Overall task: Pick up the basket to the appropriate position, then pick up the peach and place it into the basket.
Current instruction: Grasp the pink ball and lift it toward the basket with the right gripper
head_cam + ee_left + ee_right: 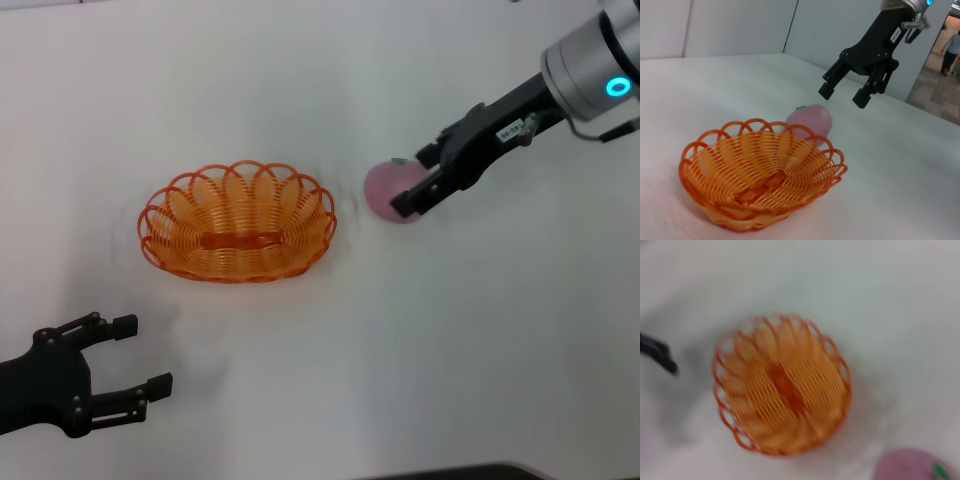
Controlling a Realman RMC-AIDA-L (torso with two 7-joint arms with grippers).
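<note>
On the white tabletop (300, 400) the basket (238, 223) sits upright near the middle, nothing in it. Just to its right, apart from its rim, lies the peach (385, 190), its green leaf stub on the far side. The right claw (421, 180) hangs directly above the peach, fingers spread wide and clear of the fruit, not touching it. The left claw (132, 353) rests low at the near left corner, fingers parted, well apart from the basket.
</note>
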